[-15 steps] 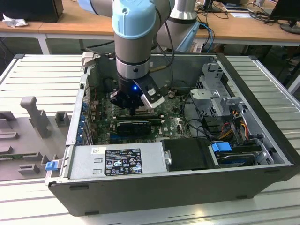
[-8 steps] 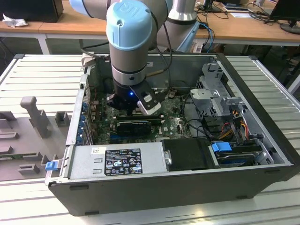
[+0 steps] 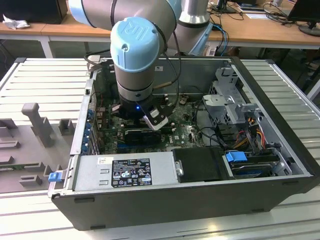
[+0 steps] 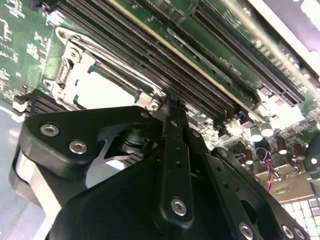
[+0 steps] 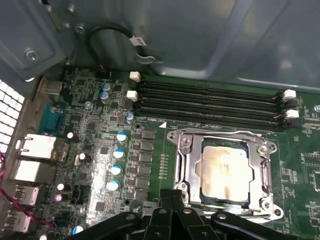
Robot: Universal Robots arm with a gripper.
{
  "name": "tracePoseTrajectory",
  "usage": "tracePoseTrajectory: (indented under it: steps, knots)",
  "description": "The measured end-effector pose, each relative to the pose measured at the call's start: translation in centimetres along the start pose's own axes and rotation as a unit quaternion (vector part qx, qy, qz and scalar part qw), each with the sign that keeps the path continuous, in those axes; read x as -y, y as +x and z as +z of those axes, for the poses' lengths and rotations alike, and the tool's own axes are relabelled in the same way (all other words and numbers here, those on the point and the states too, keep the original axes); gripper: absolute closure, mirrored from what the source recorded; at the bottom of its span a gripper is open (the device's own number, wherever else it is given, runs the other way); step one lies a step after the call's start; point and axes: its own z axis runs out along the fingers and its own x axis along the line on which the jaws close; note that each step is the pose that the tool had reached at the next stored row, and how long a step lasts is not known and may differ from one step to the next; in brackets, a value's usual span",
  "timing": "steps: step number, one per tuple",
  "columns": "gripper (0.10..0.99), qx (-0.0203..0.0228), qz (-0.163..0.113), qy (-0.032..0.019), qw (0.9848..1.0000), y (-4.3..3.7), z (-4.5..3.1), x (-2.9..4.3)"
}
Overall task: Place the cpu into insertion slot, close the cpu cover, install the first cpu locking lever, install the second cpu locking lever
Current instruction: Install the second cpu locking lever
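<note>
Cpu [image 5: 222, 173] sits under closed cpu cover [image 5: 186, 165]; labels unreadable.

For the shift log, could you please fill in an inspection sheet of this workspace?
Surface: ribbed grey table carrying an open computer case.
Job's things: chip lies in the socket; silver cover is down around it.
Clutter: grey moulded tray beside the case.
Hand: hand hovers low by the socket, fingers together, holding nothing.
Cables: coloured bundle by the drive cage; black loop above the memory slots.
Surroundings: wooden desks behind.
</note>
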Motion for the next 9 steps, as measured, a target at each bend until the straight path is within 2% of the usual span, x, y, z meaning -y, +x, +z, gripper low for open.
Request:
tracePoseTrajectory:
  steps: [2,6,9]
  knots:
    - [0.98,0.0001,0.0,0.0,1.0,0.08,-0.18,-0.07]
    - [0.98,0.0,0.0,0.0,1.0,0.05,-1.43,-0.51]
    - [0.98,-0.0003,0.0,0.0028,1.0,0.0,-2.54,-0.9]
